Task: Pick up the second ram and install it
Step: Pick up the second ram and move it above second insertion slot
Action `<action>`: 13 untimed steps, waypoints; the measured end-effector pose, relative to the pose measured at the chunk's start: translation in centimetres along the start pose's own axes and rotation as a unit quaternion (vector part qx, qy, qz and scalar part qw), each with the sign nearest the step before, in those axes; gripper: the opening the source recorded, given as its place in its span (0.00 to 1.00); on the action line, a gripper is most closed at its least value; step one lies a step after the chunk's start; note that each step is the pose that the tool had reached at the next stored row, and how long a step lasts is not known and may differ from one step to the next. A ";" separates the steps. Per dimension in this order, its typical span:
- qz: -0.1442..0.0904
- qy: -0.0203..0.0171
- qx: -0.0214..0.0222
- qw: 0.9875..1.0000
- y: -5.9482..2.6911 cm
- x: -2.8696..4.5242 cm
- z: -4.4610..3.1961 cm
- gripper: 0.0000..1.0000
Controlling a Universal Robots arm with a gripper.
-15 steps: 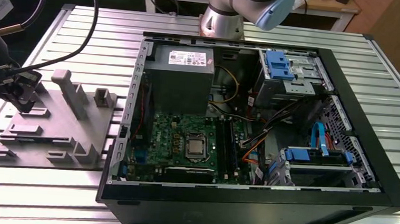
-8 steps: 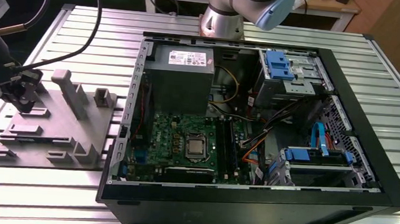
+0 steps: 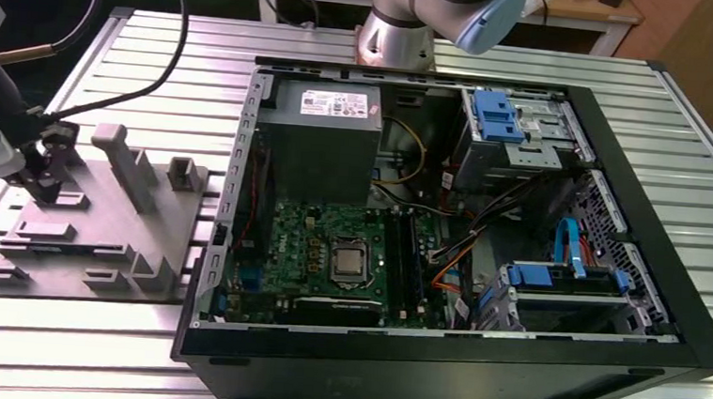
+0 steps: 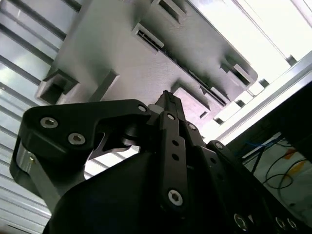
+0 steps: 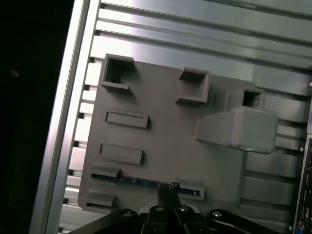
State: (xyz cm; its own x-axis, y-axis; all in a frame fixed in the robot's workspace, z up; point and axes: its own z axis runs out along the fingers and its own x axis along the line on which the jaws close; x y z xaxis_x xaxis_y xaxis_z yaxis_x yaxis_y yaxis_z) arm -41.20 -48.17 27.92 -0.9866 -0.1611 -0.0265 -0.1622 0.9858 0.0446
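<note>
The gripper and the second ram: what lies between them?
Nothing: in the first wrist view the gripper is right at the second ram in the gray fixture.

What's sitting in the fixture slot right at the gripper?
The second ram stands on edge in the grey fixture; only its blue top edge shows. The gripper covers its middle, and the slot walls hide the rest of the board.

A gray fixture (image 3: pixel 90 237) is lying on the slatted worktop (image 3: pixel 70 349) at the exterior view's left, just beside an open black case (image 3: pixel 382 371). A post (image 3: pixel 121 160) is standing up from the fixture. Inside the case, a power supply (image 3: pixel 324 131) is sitting beside a green motherboard (image 3: pixel 303 243). Two blue-tabbed drive bays (image 3: pixel 494 115) are sitting at the exterior view's right, with cables (image 3: pixel 453 258) running between them.
</note>
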 end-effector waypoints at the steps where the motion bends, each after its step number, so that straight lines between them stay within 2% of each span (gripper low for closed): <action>1: -0.009 0.000 0.000 1.000 0.00 0.00 0.06 0.10; 4: -0.036 0.002 -0.001 0.999 -0.01 0.00 0.25 0.10; 7: -0.064 0.003 -0.002 0.998 -0.02 0.01 0.45 0.10; 10: -0.091 0.004 -0.002 0.996 -0.03 0.02 0.65 0.10; 13: -0.118 0.005 -0.003 0.993 -0.04 0.02 0.85 0.10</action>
State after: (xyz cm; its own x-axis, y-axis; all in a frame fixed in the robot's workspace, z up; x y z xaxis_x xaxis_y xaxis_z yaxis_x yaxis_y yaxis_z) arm -41.19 -48.17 27.07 -0.9211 -0.3884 -0.0264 -0.3893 0.9200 0.0445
